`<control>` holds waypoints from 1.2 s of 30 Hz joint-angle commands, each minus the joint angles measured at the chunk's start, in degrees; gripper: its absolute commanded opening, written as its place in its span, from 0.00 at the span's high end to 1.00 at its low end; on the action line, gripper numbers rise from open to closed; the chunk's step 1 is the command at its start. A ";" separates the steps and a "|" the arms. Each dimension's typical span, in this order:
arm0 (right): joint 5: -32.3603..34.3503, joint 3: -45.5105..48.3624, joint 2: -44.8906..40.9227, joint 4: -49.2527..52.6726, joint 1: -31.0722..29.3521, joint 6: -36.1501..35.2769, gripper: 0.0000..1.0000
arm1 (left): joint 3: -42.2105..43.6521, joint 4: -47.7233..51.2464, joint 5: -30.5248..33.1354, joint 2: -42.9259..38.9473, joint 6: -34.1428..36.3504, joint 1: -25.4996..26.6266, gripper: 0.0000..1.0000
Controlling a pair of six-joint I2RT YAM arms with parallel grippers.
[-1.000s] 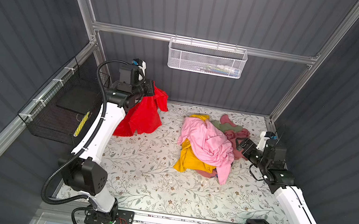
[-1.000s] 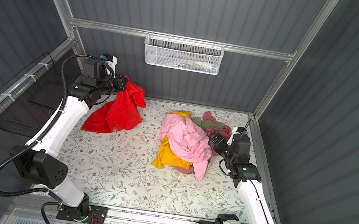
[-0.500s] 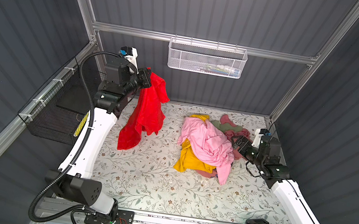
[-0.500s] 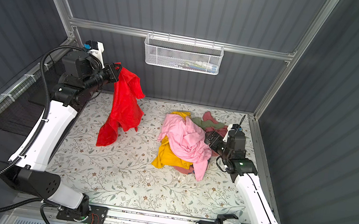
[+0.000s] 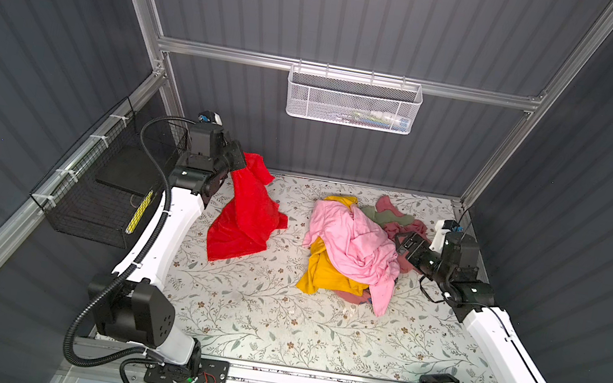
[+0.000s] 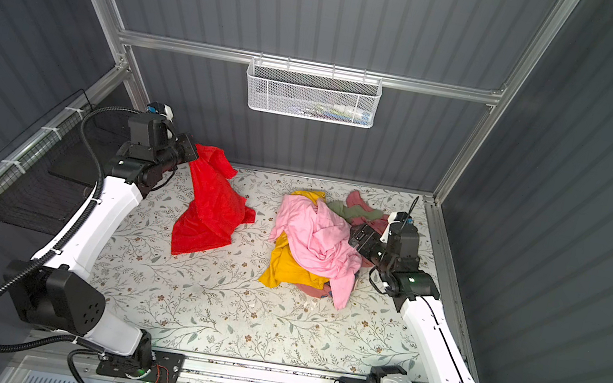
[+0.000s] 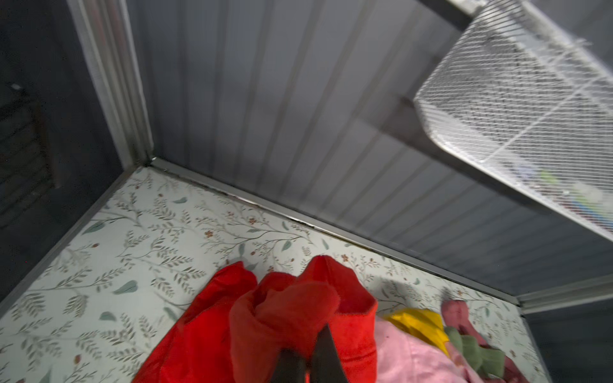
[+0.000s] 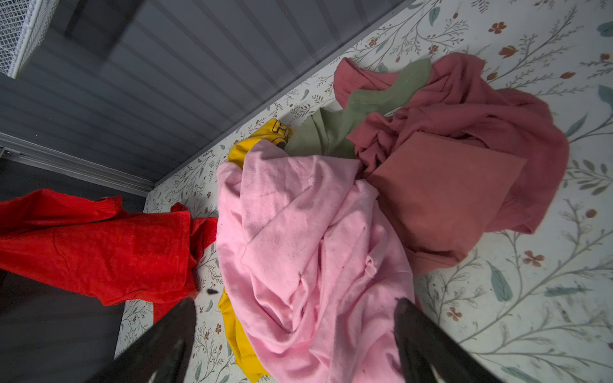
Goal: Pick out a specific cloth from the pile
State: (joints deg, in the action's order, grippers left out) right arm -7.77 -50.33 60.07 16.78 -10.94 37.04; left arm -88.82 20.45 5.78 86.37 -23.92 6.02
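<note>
The cloth [image 5: 246,216] [image 6: 209,210] is bright red-orange and lies left of the pile, its top corner lifted and its lower part spread on the floral table. My left gripper [image 5: 236,157] [image 6: 189,150] is shut on that top corner. In the left wrist view the red fabric [image 7: 282,318] bunches around the closed gripper [image 7: 311,348]. The pile [image 5: 351,242] [image 6: 314,236] [image 8: 315,232] holds light pink, mustard, sage green and dusty rose garments. My right gripper [image 5: 407,243] [image 6: 360,237] [image 8: 295,305] stands open at the pile's right edge, over the pink garment, holding nothing.
A white mesh basket [image 5: 353,101] hangs on the back wall. A black wire basket [image 5: 103,188] is fixed to the left wall beside the left arm. Bare floral table [image 5: 274,322] stretches in front of the clothes.
The left gripper rose with the cloth half a second ago, then came back down, so the cloth's lower part lies spread on the table again. The right gripper edged slightly toward the pile.
</note>
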 commanded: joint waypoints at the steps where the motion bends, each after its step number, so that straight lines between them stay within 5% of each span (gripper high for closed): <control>1: -0.33 -1.21 -0.04 0.21 -0.34 -0.73 0.08 | 2.59 -1.70 3.48 -2.69 3.06 0.13 1.00; 16: -0.78 -1.77 2.17 -0.60 -1.75 -0.56 0.08 | 23.38 4.68 9.42 -13.47 10.61 1.27 1.00; 25: 0.59 -2.41 2.49 0.01 -3.47 -0.47 0.08 | 25.25 3.33 11.06 -5.62 13.37 11.12 1.00; 36: 1.51 -3.10 3.18 0.48 -4.64 -0.51 0.08 | 25.64 4.15 5.79 5.21 9.54 13.49 1.00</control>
State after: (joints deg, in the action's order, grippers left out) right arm -7.14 -51.59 62.70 16.82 -15.22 37.04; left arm -63.46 23.73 13.10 89.49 -12.82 19.11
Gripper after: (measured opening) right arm 0.916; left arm 0.055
